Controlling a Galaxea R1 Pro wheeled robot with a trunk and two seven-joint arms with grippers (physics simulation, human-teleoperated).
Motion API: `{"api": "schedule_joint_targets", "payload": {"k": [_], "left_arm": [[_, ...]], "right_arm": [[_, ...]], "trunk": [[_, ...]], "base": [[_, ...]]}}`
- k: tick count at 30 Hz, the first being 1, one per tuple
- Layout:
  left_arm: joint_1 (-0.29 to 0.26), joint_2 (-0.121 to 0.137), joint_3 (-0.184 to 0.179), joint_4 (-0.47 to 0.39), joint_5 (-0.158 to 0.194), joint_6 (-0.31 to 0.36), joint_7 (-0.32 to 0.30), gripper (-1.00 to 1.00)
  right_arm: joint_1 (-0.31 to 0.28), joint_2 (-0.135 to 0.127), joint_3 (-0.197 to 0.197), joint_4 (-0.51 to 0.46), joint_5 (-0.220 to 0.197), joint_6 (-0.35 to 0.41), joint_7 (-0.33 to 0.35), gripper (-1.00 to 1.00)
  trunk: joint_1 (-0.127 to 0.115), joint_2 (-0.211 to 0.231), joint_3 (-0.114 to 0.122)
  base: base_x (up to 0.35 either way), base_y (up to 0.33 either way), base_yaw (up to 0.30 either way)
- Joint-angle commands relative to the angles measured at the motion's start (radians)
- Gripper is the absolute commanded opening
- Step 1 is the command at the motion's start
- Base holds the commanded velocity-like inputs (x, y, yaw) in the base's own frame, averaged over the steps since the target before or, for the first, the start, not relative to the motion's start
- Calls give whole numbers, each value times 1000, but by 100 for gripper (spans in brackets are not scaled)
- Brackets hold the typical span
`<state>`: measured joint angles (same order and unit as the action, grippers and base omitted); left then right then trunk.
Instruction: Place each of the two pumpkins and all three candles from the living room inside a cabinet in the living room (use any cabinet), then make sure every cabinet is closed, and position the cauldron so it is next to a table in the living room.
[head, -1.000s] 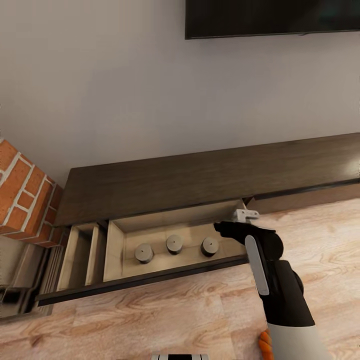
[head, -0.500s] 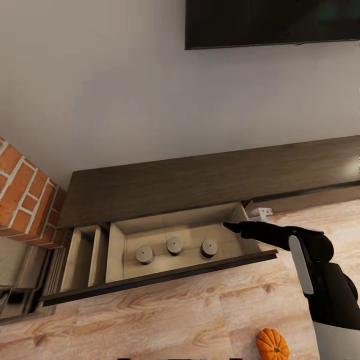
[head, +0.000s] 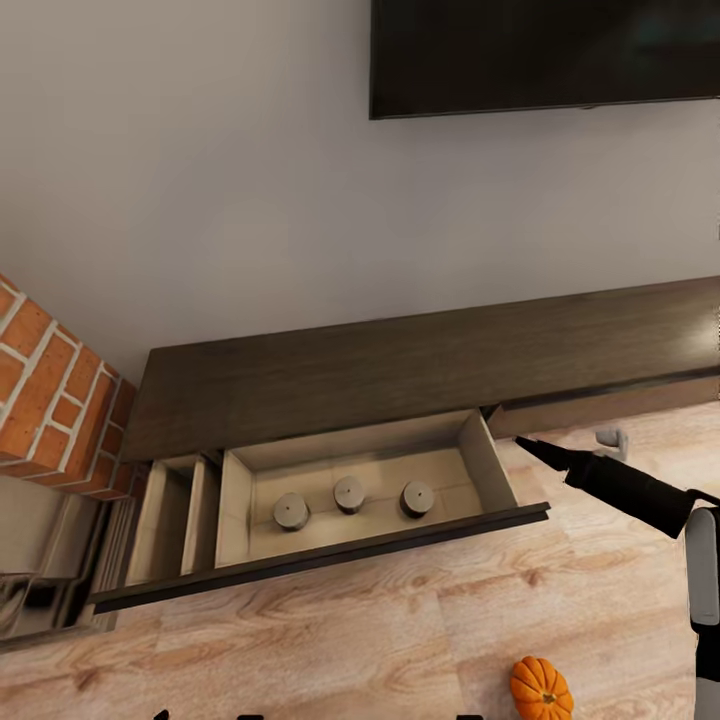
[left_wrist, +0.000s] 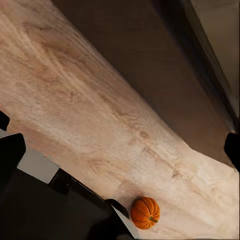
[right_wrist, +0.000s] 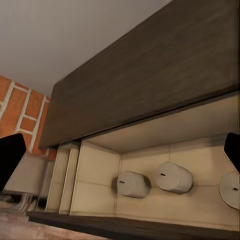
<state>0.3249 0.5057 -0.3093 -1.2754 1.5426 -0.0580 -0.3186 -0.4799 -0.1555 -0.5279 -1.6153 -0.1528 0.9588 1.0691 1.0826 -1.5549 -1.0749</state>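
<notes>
Just left of the right gripper (head: 535, 450), the cabinet (head: 400, 360) has its wide drawer (head: 487, 458) pulled out, and the three candles (head: 349, 495) stand in a row on its floor, apart from one another. In the right wrist view the same candles (right_wrist: 172, 177) lie ahead of the gripper and below it, with the two dark fingertips at the frame's edges set wide apart and nothing between them, so the right gripper is open and empty, touching nothing that can be seen. It hangs over the wooden floor (head: 330, 640) just outside the drawer's right wall.

Behind and below that gripper, nearer the robot, one pumpkin (head: 541, 688) sits on the floor, well apart from the drawer. The left wrist view finds the same pumpkin (left_wrist: 145, 213) on the boards; its fingertips also sit at opposite edges, so the left gripper (left_wrist: 120, 145) reads as open and empty too.

By the look of it the candles are stowed and the pumpkins come next. The next move calls for lowering an open gripper over the pumpkin, closing around its ribbed sides, and carrying it into the drawer's free space beside the candles.
</notes>
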Motion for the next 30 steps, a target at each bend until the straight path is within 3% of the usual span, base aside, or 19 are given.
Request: {"api": "schedule_joint_targets", "payload": {"k": [1,3,6,10,17,20,24,26,27,29,30], "left_arm": [[-3,0,7,-3,9,7,-3,100],[-12,-8,32,-7,8,52,-3,100],[-15,-18,40,-4,7,68,-2,100],[-18,-54,45,3,5,83,1,100],[-36,-101,50,64,20,91,25,100],[-41,-108,52,72,19,92,19,100],[-55,-82,51,72,-17,95,23,100],[-63,-70,51,62,-54,103,25,100],[-77,-57,73,45,-90,167,26,100],[-81,-58,92,49,-100,187,27,100],[-83,-63,99,90,-139,190,23,100]], "right_arm": [[2,1,-9,0,0,10,5,100],[7,4,-26,0,0,38,9,100],[9,6,-31,0,0,49,11,100],[10,11,-32,-1,0,58,12,100],[10,50,-26,-1,-1,61,12,100],[11,55,-26,-2,-1,62,12,100],[11,59,-26,-2,-1,61,12,100],[11,60,-25,-2,-1,61,12,100],[11,61,-24,-2,-1,60,12,100],[11,61,-24,-2,-1,60,12,100],[11,61,-23,-2,-1,60,12,100]], "trunk": [[-4,7,4],[-4,7,7],[-4,7,11],[-4,7,17],[-4,7,29],[-4,7,34],[-4,7,40],[-4,7,44],[-4,7,45],[-4,7,48],[-4,7,50]], "base": [[0,0,-32],[0,0,-20],[0,0,-10],[0,0,-3],[0,0,0],[0,0,0],[0,0,0],[0,0,0],[0,0,0],[0,0,0],[-111,-46,0]]}}
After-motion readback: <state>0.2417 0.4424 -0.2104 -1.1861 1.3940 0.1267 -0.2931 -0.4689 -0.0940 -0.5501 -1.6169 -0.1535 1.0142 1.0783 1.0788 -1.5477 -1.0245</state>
